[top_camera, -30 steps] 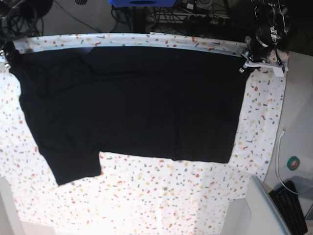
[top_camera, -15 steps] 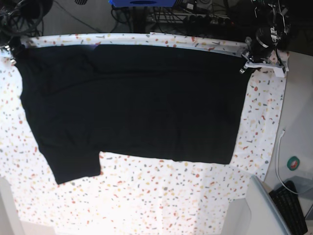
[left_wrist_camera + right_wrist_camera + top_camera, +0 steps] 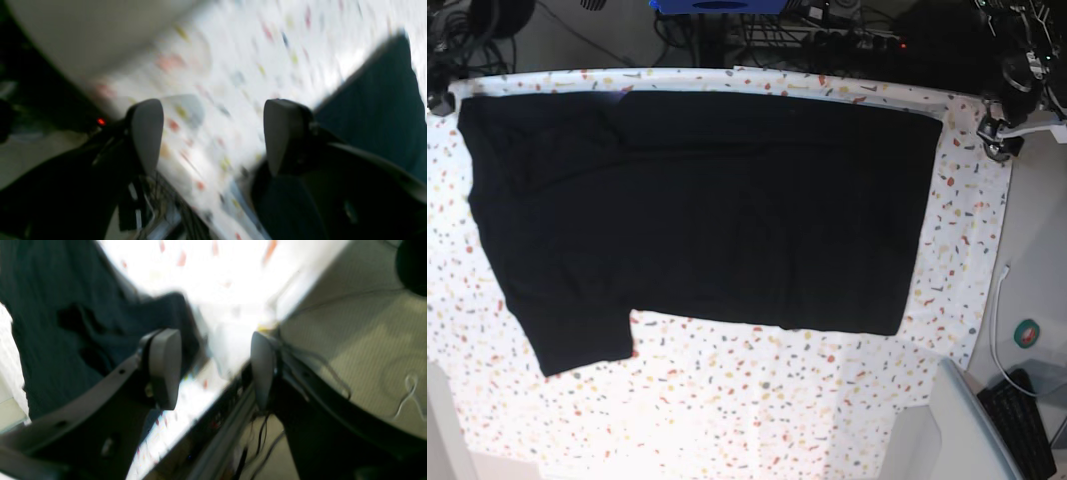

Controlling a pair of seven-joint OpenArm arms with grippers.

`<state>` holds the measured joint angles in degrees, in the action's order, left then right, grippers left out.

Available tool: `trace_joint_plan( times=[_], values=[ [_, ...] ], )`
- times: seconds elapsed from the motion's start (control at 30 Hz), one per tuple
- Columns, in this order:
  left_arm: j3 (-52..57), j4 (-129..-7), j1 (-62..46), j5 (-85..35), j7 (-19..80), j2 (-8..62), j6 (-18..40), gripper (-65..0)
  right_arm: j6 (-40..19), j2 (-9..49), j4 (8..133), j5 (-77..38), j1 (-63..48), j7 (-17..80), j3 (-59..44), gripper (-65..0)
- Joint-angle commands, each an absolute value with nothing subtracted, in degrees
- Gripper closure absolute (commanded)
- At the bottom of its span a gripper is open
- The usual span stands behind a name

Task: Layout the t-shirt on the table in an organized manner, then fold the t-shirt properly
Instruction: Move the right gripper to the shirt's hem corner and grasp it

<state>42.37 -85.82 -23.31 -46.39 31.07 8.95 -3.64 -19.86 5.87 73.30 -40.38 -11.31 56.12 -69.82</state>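
A: The grippers?

B: The left gripper and the right gripper both stand with smooth grey pads parted, nothing between them (the pictures are blurred). A second ago each pinched a far corner; now both are off.

A: The t-shirt?

B: The black soft t-shirt lies flat on the flecked table, one sleeve at the near left.
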Motion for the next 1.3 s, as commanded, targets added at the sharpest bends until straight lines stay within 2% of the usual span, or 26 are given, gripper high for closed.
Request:
trace_joint_plan(
  times=[0.0, 0.07, 0.1, 0.17, 0.27, 0.4, 0.5, 0.83, 0.87, 0.9, 0.97, 1.0, 1.17, 1.27],
  values=[
    [42.6, -86.6, -22.6, -46.7, 30.4, 10.6, -3.0, -44.6, -20.6, 8.6, 74.7, -41.9, -9.5, 54.1, -67.3, -32.4],
    [41.3, -86.6, -22.1, -46.7, 32.0, 13.0, -3.0, -42.1, -20.6, 11.6, 74.5, -41.9, -7.7, 51.3, -60.6, -32.6],
    [39.8, -86.6, -21.8, -46.7, 33.8, 14.2, -3.0, -38.0, -20.6, 12.9, 74.5, -41.9, -6.5, 49.5, -56.5, -32.6],
    [37.1, -86.8, -20.2, -46.7, 37.0, 16.5, -3.0, -24.5, -20.3, 16.2, 73.1, -41.9, -4.0, 45.1, -46.9, -32.7],
    [35.4, -86.6, -18.9, -46.7, 38.5, 17.0, -2.9, 0.0, -20.2, 22.2, 64.0, -41.9, 2.7, 39.1, -33.0, -32.7],
    [35.6, -86.6, -19.0, -46.7, 38.5, 16.9, -2.9, 0.0, -20.2, 26.9, 45.5, -41.9, 12.5, 31.9, -20.4, -32.7],
    [35.6, -86.0, -19.6, -46.7, 38.4, 17.2, -2.9, 0.0, -20.3, 28.1, 36.9, -41.9, 16.5, 26.9, -14.8, -32.7],
    [35.7, -81.7, -19.0, -46.6, 38.3, 17.6, -2.8, 0.0, -20.3, 26.9, 32.7, -41.9, 16.8, 22.7, -7.6, -31.5],
    [35.7, -81.7, -19.0, -46.6, 38.3, 17.6, -2.8, 0.0, -20.3, 26.9, 32.5, -41.9, 16.8, 22.6, -7.4, -29.0],
    [35.7, -81.7, -18.9, -46.6, 38.3, 17.6, -2.8, 0.0, -20.3, 26.8, 32.5, -41.9, 16.7, 22.6, -7.3, -23.4],
    [35.6, -81.7, -18.9, -46.6, 38.3, 17.6, -2.8, 0.0, -20.6, 26.8, 33.0, -42.2, 15.9, 22.3, -7.5, -4.7],
    [35.5, -81.7, -18.9, -46.6, 38.3, 17.6, -2.8, 0.0, -20.6, 26.8, 34.6, -42.3, 15.3, 22.2, -7.5, 0.0],
    [35.3, -81.7, -18.9, -46.6, 38.3, 17.5, -2.8, 0.0, -19.3, 26.8, 47.6, -42.4, 10.7, 22.4, -7.5, 0.0],
    [35.3, -81.7, -18.9, -46.6, 38.3, 17.3, -2.8, 0.0, -12.5, 26.7, 55.6, -42.4, 8.2, 25.9, -7.5, 0.0]
  ],
)
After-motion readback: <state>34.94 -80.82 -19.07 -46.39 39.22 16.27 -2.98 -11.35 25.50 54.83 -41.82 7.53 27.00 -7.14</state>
